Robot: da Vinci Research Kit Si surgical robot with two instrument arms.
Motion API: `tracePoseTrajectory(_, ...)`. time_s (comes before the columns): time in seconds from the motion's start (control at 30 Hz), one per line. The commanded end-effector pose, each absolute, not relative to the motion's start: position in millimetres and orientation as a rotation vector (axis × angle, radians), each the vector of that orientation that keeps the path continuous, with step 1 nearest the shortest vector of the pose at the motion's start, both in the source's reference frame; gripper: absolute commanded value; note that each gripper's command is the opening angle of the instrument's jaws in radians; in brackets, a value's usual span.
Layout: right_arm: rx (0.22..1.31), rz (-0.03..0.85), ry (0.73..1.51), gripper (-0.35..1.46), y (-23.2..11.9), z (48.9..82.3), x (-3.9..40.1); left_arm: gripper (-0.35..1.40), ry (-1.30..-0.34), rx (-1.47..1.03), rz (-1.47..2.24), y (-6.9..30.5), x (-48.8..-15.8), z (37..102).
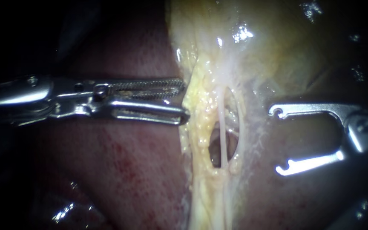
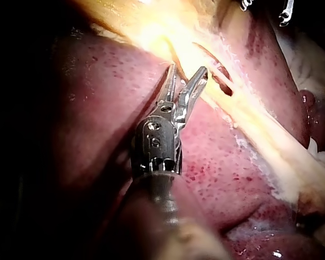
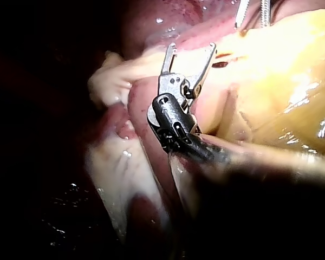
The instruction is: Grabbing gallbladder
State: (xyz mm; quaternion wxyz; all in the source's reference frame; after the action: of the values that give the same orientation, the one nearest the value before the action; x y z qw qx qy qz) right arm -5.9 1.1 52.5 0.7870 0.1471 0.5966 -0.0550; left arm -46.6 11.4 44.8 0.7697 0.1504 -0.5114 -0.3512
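The gallbladder [image 1: 260, 42] is a pale yellow sac at the top of the endoscope view. It narrows into a fatty yellow band [image 1: 201, 127] running downward. Two thin white tubes [image 1: 222, 132] cross a small window in that band. My left instrument [image 1: 185, 101] comes in from the left with serrated jaws slightly open, their tips against the band's left edge. In the left wrist view my left instrument [image 2: 187, 70] shows a gap between the jaws, with nothing gripped. My right instrument [image 1: 278, 141] holds its hook-tipped jaws wide open just right of the band, over the tissue and gripping nothing; they show again in the right wrist view [image 3: 191, 50].
Red-brown liver [image 1: 120, 166] lies under and left of the band, and more liver [image 2: 222, 162] shows beside the left instrument. Pale fatty tissue [image 3: 114, 81] lies beside the right instrument. The view's edges are dark.
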Motion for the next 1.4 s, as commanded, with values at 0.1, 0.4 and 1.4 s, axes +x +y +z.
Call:
tracePoseTrajectory(0.1, 0.32, -0.114, 1.285, 0.6, 1.1, 52.5, -5.9, 0.31, -1.093, 0.337, -0.791, 10.9, -47.4, 44.7)
tracePoseTrajectory(0.4, 0.321, -0.114, 1.285, 0.6, 1.0, 52.5, -5.8, 0.15, -1.002, 0.36, -0.95, 10.1, -48.0, 44.0)
tracePoseTrajectory(1.4, 0.324, -0.108, 1.283, 0.6, 1.0, 52.5, -5.8, -0.35, -0.936, 0.338, -1.016, 9.3, -48.1, 43.5)
